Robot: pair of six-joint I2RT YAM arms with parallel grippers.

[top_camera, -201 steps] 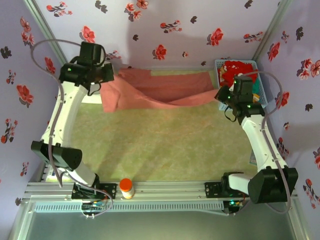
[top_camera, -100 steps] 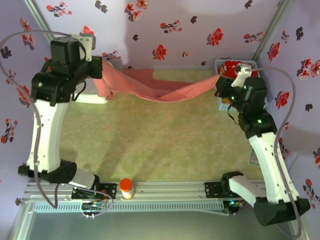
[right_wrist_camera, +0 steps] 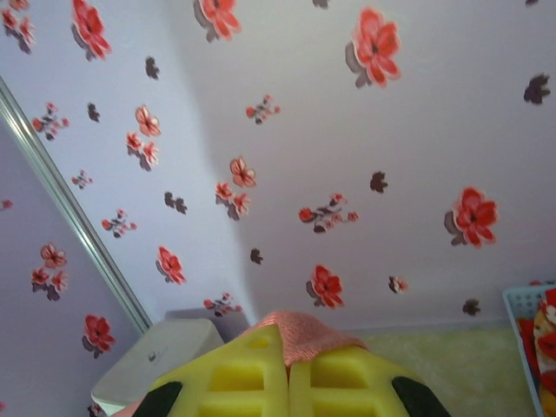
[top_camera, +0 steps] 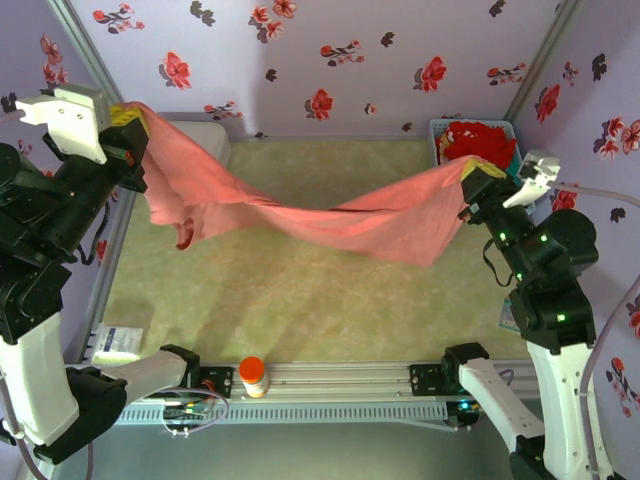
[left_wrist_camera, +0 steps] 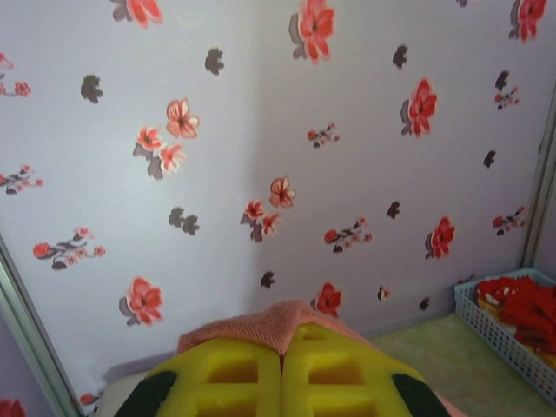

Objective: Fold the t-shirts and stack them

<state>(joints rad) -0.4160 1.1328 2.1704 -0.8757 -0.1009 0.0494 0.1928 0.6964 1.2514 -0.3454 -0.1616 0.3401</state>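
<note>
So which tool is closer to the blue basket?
Right. The right tool holds the shirt close by the basket; the left tool is far off at the opposite side.

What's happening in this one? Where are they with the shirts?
Both arms hold one salmon-pink t-shirt up in the air, stretched between them above the green table. The left gripper is shut on one end at the far left, and the right gripper is shut on the other end at the right. The shirt sags in the middle and is not yet folded. More red clothes sit in the light-blue basket at the far right corner.
</note>
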